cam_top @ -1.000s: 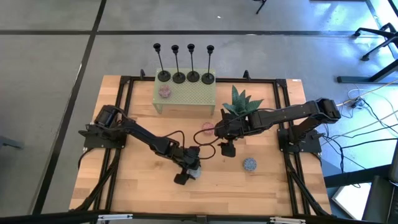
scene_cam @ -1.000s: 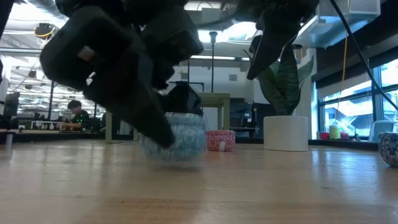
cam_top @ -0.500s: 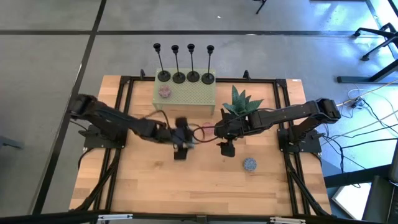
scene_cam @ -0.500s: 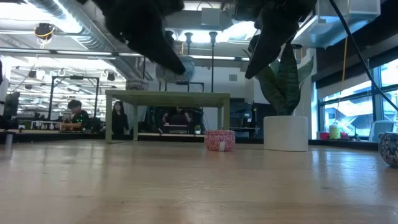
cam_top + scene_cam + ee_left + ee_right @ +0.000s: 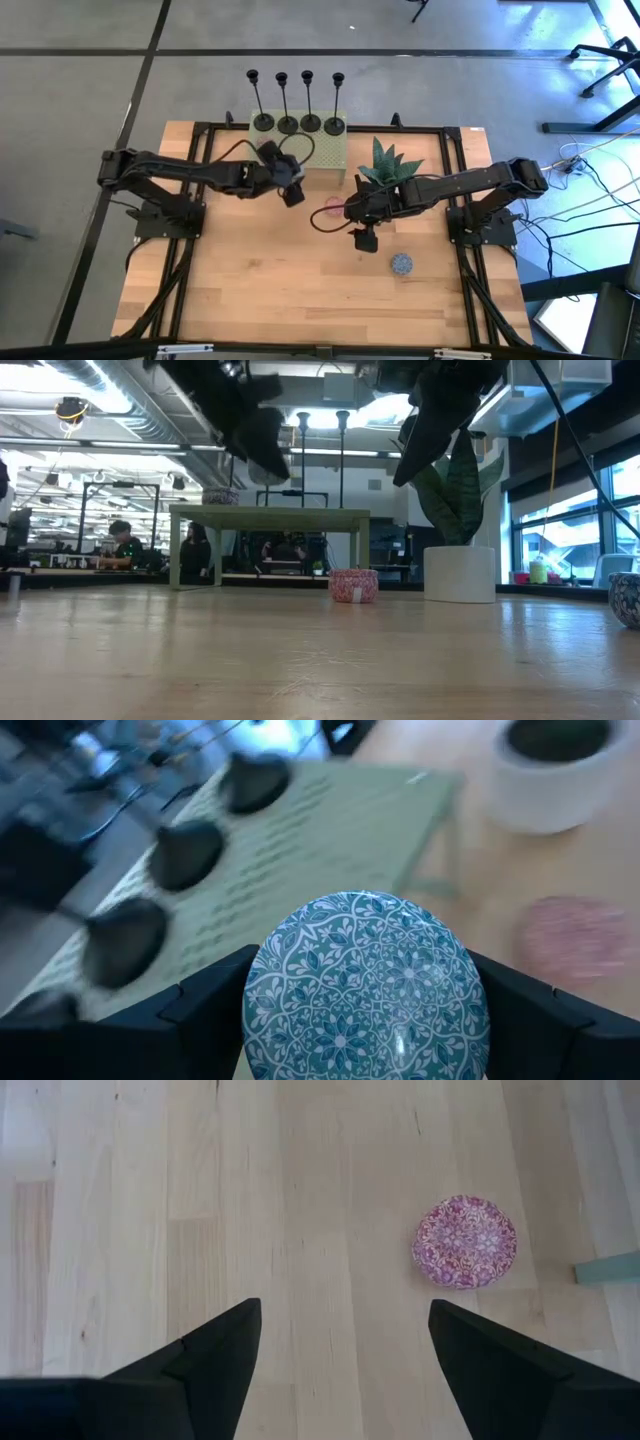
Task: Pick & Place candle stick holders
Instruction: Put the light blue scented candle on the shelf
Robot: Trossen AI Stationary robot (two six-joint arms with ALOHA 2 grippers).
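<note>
L gripper (image 5: 292,186) has lifted the blue tin (image 5: 366,982) off the table to the stand (image 5: 325,152), still gripping it; R gripper (image 5: 340,1365) wide, idle; holders (image 5: 287,124) untouched.

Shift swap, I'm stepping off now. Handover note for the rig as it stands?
Left gripper: fingers shut on the blue patterned tin, raised at the green stand's near edge.
Right gripper: open, empty, above the table near the pink tin.
Four candlestick holders stand in a row along the stand's far edge, none gripped.
Left: set the blue tin down; the pink tin and a speckled tin lie on the table.
</note>
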